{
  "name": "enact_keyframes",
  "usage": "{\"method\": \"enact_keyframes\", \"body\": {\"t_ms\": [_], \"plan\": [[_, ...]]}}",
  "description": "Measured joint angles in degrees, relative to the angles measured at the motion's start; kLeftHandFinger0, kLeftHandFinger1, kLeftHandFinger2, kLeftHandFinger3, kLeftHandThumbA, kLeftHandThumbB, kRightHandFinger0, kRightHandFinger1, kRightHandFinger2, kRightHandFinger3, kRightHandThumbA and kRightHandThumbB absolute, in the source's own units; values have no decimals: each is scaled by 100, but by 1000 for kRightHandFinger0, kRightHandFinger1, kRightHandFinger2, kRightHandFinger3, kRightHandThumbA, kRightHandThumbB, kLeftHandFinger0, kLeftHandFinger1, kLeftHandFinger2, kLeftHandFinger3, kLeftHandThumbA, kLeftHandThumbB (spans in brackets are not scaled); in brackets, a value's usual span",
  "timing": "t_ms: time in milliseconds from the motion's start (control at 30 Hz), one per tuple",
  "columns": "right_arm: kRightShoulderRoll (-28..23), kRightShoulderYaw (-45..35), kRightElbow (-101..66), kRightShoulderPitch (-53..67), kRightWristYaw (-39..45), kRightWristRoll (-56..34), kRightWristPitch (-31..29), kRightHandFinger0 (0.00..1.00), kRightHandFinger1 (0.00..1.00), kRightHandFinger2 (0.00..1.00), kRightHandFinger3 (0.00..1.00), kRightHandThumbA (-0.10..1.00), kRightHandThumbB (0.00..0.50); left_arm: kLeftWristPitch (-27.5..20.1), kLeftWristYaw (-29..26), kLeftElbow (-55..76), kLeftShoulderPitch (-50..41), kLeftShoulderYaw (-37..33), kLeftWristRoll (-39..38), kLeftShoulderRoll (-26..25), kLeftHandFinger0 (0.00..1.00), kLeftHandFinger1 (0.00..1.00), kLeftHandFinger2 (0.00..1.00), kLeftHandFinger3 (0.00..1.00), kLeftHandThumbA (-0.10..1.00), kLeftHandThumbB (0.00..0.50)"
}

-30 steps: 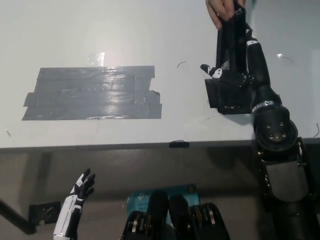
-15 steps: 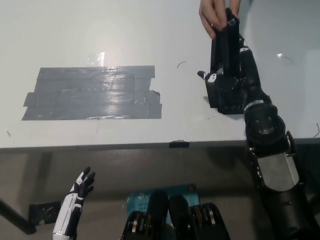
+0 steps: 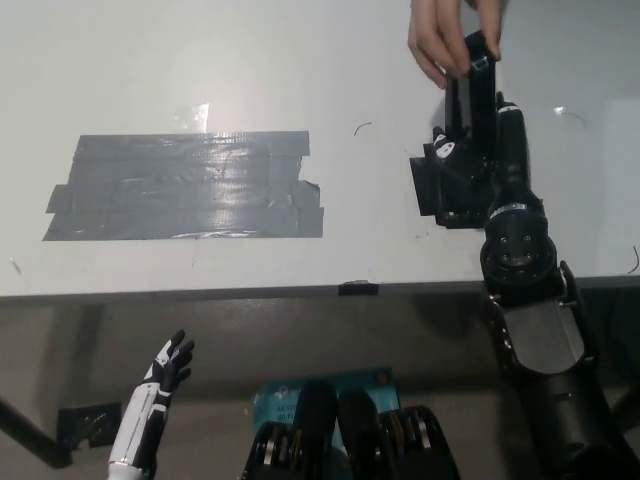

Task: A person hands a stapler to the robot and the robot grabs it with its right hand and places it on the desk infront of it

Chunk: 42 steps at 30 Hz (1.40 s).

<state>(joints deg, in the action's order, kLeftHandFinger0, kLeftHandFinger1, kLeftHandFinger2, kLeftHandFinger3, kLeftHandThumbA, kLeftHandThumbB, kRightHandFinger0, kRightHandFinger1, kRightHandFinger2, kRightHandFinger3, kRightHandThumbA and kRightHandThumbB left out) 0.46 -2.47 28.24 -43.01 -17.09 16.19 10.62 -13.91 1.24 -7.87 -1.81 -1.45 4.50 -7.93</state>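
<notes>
A black stapler (image 3: 470, 95) stands on end over the right part of the white desk (image 3: 250, 60). A person's hand (image 3: 440, 35) pinches its top from the far side. My black right hand (image 3: 462, 170) wraps the stapler's lower end, thumb pressed against its left side. Black on black hides exactly how the fingers sit. My white left hand (image 3: 160, 385) rests below the desk edge at the lower left, fingers spread, holding nothing.
A wide patch of grey tape (image 3: 185, 185) covers the desk's left middle. The desk's front edge (image 3: 300, 292) runs across the picture, with a small black tab (image 3: 358, 288) on it.
My right thumb, stuck out to the left a second ago, has closed against the stapler. The person's hand and the stapler shifted slightly right. My right forearm swung more upright.
</notes>
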Motion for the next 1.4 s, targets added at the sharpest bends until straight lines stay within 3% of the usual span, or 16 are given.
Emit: {"method": "enact_keyframes", "body": {"t_ms": [333, 500, 800, 900, 1033, 1233, 1400], "plan": [[51, -77, -668, 63, -196, -35, -137, 0, 349, 788, 833, -100, 135, -36, 73, -7, 90, -33, -3, -18, 1000, 1000, 1000, 1000, 1000, 484], [-142, 167, -1256, 261, 17, -26, -120, 16, 449, 854, 889, -100, 143, -37, 127, -6, 106, -37, -3, -34, 985, 1000, 1000, 1000, 1000, 478], [-1034, 1212, -1703, 451, 1074, 58, 230, 150, 590, 917, 1000, -100, 95, -32, 162, -7, 108, -44, -1, -60, 982, 1000, 1000, 1000, 1000, 500], [-1179, 1427, -1696, 451, 1365, 42, 301, 158, 619, 951, 1000, -100, 139, -31, 170, -11, 109, -49, 0, -58, 948, 1000, 1000, 1000, 1000, 500], [-1364, 1787, -1629, 451, 1829, 17, 379, 220, 693, 999, 1000, -100, 135, -21, 173, -18, 109, -59, 2, -58, 950, 1000, 1000, 1000, 1000, 484], [-1558, 2387, -1429, 413, 2519, 14, 433, 216, 681, 935, 922, -100, 163, -4, 174, -22, 114, -79, 10, -58, 911, 1000, 1000, 1000, 1000, 494], [-1763, 3004, -974, 141, 3222, 69, 481, 257, 718, 951, 960, -100, 162, 4, 175, -21, 132, -87, 47, -59, 949, 1000, 1000, 1000, 1000, 497]]}}
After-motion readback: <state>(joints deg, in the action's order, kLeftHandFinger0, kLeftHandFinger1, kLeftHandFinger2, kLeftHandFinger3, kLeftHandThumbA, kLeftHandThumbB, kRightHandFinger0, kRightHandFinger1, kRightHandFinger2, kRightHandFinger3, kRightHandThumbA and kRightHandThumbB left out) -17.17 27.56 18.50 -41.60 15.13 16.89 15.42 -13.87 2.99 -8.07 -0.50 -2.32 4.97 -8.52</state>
